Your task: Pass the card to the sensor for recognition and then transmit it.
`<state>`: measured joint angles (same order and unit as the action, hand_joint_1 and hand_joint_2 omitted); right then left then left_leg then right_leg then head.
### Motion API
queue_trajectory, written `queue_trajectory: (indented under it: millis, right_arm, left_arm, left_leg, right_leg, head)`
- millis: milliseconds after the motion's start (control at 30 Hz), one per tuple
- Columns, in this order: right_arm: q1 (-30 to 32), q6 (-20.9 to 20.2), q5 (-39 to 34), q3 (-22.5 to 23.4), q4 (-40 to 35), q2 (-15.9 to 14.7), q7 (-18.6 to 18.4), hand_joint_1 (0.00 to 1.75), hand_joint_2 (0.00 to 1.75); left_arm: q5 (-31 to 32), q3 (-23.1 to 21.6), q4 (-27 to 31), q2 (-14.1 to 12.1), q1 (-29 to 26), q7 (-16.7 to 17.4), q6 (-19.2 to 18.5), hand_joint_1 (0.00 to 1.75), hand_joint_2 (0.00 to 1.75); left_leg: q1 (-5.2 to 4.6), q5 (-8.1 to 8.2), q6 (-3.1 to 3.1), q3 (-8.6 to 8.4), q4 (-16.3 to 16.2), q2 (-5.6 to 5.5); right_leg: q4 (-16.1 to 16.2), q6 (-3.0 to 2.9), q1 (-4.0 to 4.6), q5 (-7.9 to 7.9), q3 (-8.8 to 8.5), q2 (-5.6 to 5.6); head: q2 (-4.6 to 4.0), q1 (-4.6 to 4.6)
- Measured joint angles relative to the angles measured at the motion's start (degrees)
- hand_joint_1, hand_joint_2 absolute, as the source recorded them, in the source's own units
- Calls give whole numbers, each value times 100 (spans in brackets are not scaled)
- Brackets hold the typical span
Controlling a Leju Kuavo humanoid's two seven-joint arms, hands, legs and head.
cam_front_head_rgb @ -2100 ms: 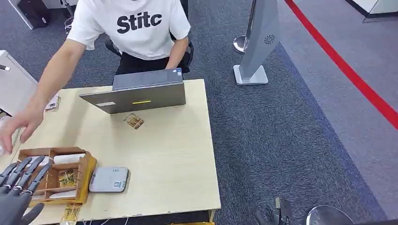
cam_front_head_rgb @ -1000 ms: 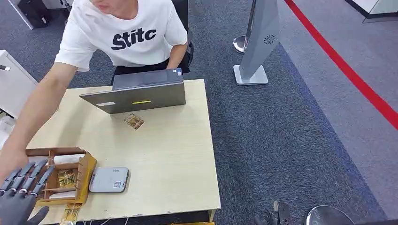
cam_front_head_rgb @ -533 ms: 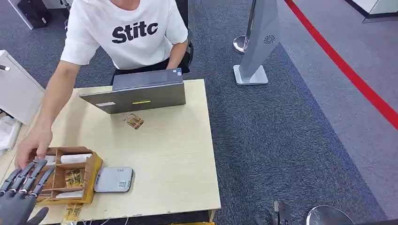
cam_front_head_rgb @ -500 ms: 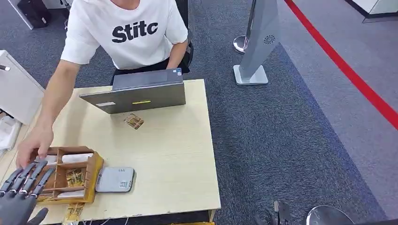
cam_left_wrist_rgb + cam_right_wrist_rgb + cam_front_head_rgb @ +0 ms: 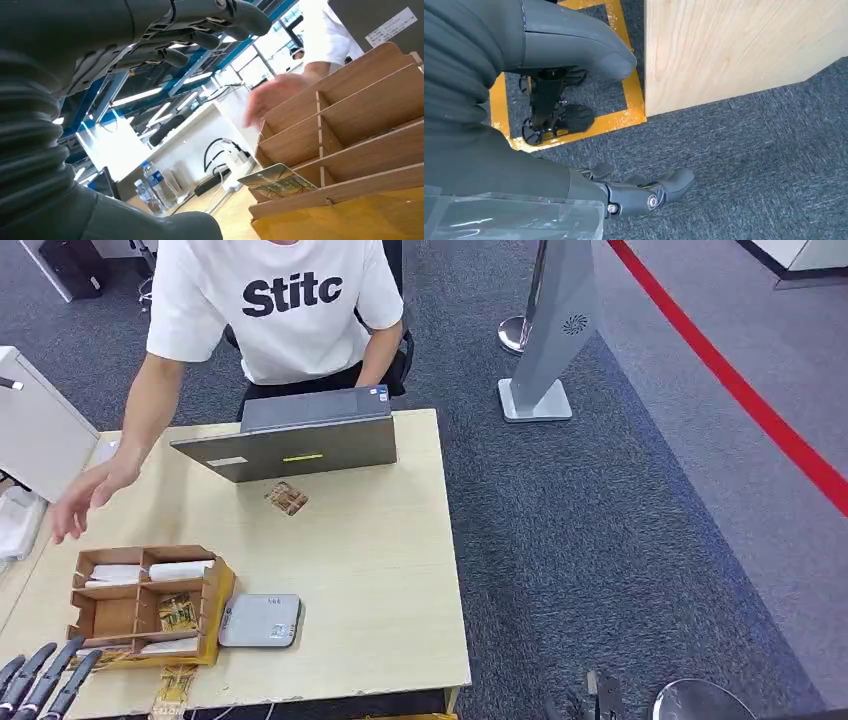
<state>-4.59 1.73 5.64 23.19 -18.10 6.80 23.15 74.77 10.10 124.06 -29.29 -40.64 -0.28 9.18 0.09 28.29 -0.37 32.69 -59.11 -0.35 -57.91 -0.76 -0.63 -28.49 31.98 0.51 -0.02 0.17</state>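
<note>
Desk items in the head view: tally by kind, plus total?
Laptop: 1
Wooden divider box: 1
Grey sensor pad: 1
Loose cards on the desk, one near the laptop, one at the front edge: 2
Total: 5

- A gold-patterned flat card [image 5: 177, 611] lies in a near compartment of the open wooden divider box [image 5: 215, 612], which sits on the pale wooden table [image 5: 380, 570] at its near left part.
- White flat cards [image 5: 180, 569] rest in the box's far compartments, and another white one [image 5: 165, 646] in the nearest.
- A flat grey square sensor pad [image 5: 260, 620] lies just right of the box, touching or nearly touching its side.
- A second gold-patterned card [image 5: 287, 498] lies loose on the table in front of the laptop.
- A third gold-patterned card [image 5: 172, 700] sticks out at the table's near edge below the box; in the left wrist view, a card [image 5: 276, 180] leans against the box's wall.
</note>
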Motion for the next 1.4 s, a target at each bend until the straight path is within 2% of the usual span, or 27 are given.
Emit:
queue_trajectory:
  millis: [233, 367, 733, 1000, 1067, 1267, 1400]
  right_arm:
    - [-2, -17, 85, 2, 0, 0, -2, 0, 175]
    - [-2, -22, 96, 2, 0, 0, -18, 0, 175]
    - [-2, -31, 192, 2, 0, 0, -50, 0, 175]
    - [-4, -31, 197, 2, 0, 0, -52, 0, 175]
    - [-4, -31, 210, 2, 0, 0, -57, 0, 175]
    - [-7, -20, 282, 2, 0, 0, -72, 0, 175]
    - [-14, -11, 290, 2, 0, 0, -74, 0, 175]
  left_arm:
    - [-35, 9, 9, 46, -30, 109, 2, 0, 175]
    - [-219, 249, -61, 164, -14, -20, 2, 0, 175]
    - [131, 728, -610, 861, 373, -424, 11, 0, 175]
    - [135, 883, -815, 1058, 463, -442, 13, 0, 175]
    - [131, 960, -896, 1154, 550, -597, 11, 0, 175]
    - [15, 1351, -1419, 1670, 1120, -1211, 116, 0, 175]
    - [-37, 1475, -1745, 1952, 1527, -1386, 216, 0, 175]
  left_leg:
    - [0, -1, 0, -2, 0, 0]
    - [0, -1, -1, -3, 0, 0]
    - [-1, 0, 0, -3, 0, 0]
    - [0, -1, 0, -3, 0, -1]
    - [-1, -1, 0, -3, 0, -1]
    - [-1, -1, 0, -4, -1, -3]
    - [-2, -3, 2, -4, -1, -5]
  right_leg:
    - [-1, 0, 0, 1, -4, -3]
    - [-1, 0, 0, 1, -4, -3]
    - [0, 1, -1, 1, -3, -4]
    - [0, 1, -1, 1, -3, -4]
    - [0, 1, -1, 1, -3, -4]
    - [0, 1, -1, 2, -5, -8]
    - [0, 1, -3, 3, -6, -10]
  head:
    - [0, 0]
    - [0, 0]
    - [0, 0]
    - [0, 2]
    - [0, 0]
    - [0, 0]
    - [0, 0]
